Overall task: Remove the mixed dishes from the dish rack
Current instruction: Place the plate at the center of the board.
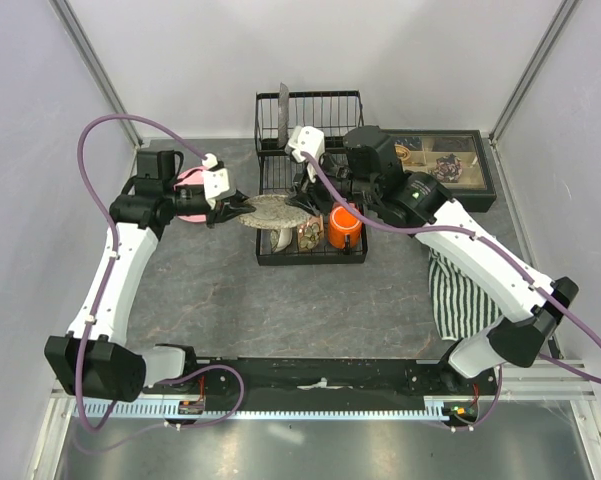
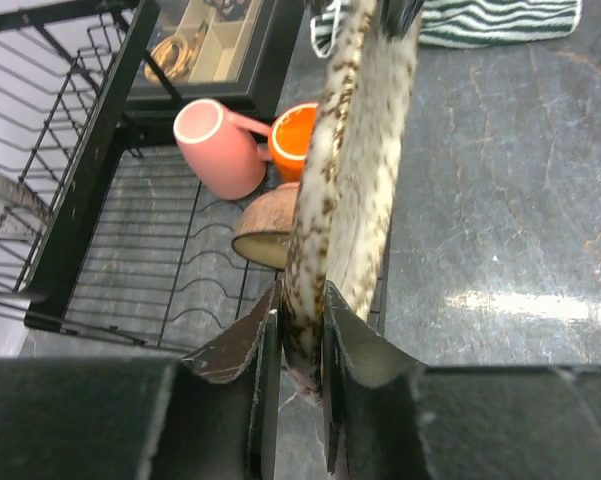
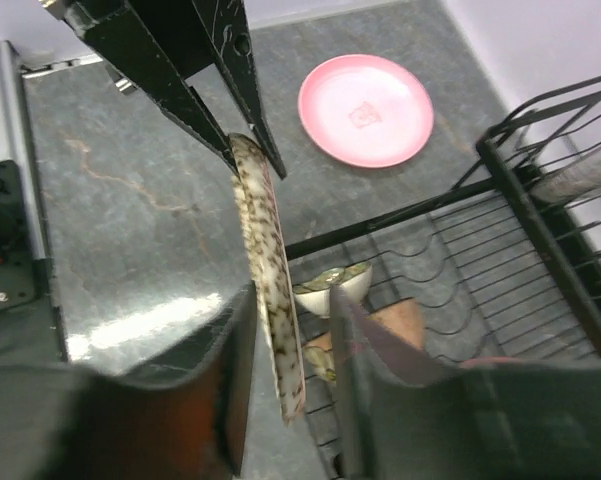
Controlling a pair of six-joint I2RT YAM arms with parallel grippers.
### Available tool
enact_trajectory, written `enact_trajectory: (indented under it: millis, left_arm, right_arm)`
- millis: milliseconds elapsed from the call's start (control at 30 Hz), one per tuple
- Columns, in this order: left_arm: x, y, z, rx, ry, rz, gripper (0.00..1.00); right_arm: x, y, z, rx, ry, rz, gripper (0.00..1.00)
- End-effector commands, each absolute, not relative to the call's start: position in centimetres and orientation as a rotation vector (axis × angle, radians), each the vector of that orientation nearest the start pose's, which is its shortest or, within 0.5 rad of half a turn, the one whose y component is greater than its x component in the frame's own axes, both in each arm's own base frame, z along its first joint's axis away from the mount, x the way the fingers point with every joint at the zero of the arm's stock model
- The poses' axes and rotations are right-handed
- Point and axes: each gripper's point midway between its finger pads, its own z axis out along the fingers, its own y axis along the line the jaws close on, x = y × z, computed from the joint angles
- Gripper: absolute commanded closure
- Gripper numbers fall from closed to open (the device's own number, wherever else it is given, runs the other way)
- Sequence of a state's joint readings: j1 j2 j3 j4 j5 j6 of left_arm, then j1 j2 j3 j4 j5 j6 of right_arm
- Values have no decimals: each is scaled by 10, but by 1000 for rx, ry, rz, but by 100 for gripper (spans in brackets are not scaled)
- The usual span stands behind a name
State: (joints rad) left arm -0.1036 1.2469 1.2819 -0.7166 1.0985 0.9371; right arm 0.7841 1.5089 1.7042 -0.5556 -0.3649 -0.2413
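The grey speckled plate [image 1: 272,210] hangs over the left front corner of the black dish rack [image 1: 310,260]. My left gripper [image 1: 242,208] is shut on its left rim; in the left wrist view the fingers [image 2: 270,330] pinch the plate [image 2: 350,170] tight. My right gripper [image 1: 305,200] stands open around the opposite rim: the plate [image 3: 265,260] rests by the left finger and a gap shows before the right finger [image 3: 355,330]. In the lower basket lie the pink mug [image 2: 215,150], orange mug [image 1: 345,228], brown bowl [image 2: 265,230] and small pale bowl [image 3: 332,288]. The pink plate [image 3: 365,110] lies on the table to the left.
A dark compartmented tray of trinkets [image 1: 450,165] sits right of the rack. A striped cloth [image 1: 458,290] lies under my right arm. The rack's upright back section [image 1: 310,115] holds a dark flat piece [image 1: 282,115].
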Motion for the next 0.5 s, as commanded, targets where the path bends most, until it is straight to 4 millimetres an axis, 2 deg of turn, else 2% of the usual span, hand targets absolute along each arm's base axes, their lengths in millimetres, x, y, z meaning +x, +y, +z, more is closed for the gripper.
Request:
enact_trajectory:
  millis: [0,67,200,367,400,467]
  left_arm:
    - [297,-165,302,1341,1348,-686,98]
    - [299,-162,310,1315,1337,-699,98]
    - [303,-153,318,1229,1376,-746,98]
    - [320,-121,330,1037,1460,-732,98]
    - [324,-116,340,983,1459,-740,98]
    - [331,-96,345,869,1483,-720,98]
  right_arm:
    - [280,339,402,-1108,1459,644,44]
    - [283,336,401,-1106,1465,614,36]
    - [285,331,399,-1094,1475,585,31]
    - [292,323,403,-1060,1479,526,31]
    - [295,321,404,-1045,1484,507,31]
    - [296,319,403,-1042,1490,497,30]
